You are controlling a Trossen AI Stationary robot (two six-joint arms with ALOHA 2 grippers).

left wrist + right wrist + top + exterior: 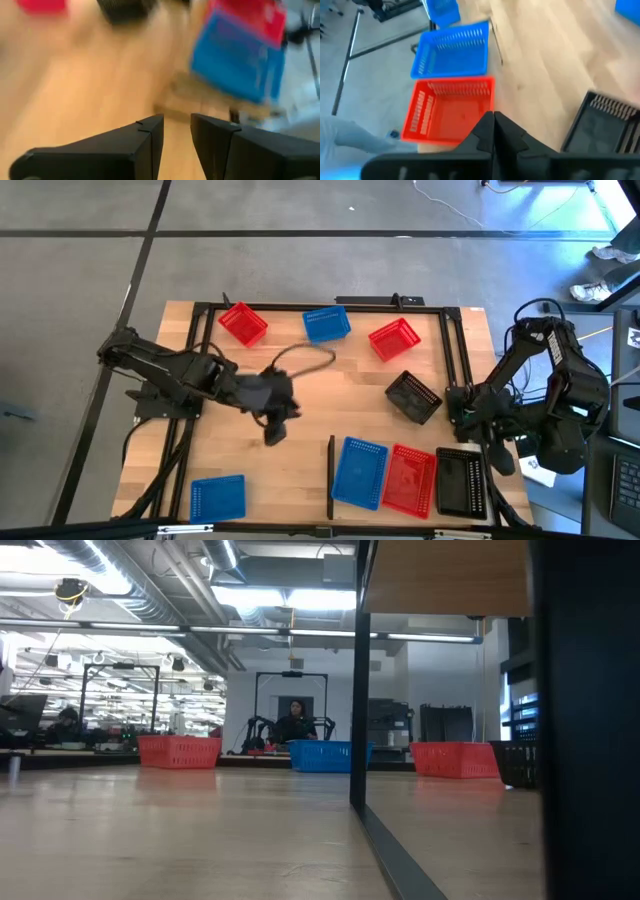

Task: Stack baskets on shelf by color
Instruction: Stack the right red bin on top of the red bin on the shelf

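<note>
On the shelf point(400, 448), at the table's near right past a thin black bar point(331, 477), a blue basket point(360, 472), a red basket point(410, 479) and a black basket point(460, 482) lie side by side. Loose on the table are a red basket point(243, 323), a blue one point(326, 323), another red point(394, 338), a black one point(413, 396) and a blue one point(217, 497) at the near left. My left gripper point(272, 430) hovers open over the table's middle, holding nothing point(176, 135). My right gripper point(497, 455) is shut and empty point(494, 125), raised at the shelf's right end.
Black frame rails point(195, 370) run along the table's left, far and right sides. A loose cable point(305, 355) arcs over the wood behind my left arm. Bare wood lies between the loose baskets and the shelf. A person sits in the room beyond the table point(295, 722).
</note>
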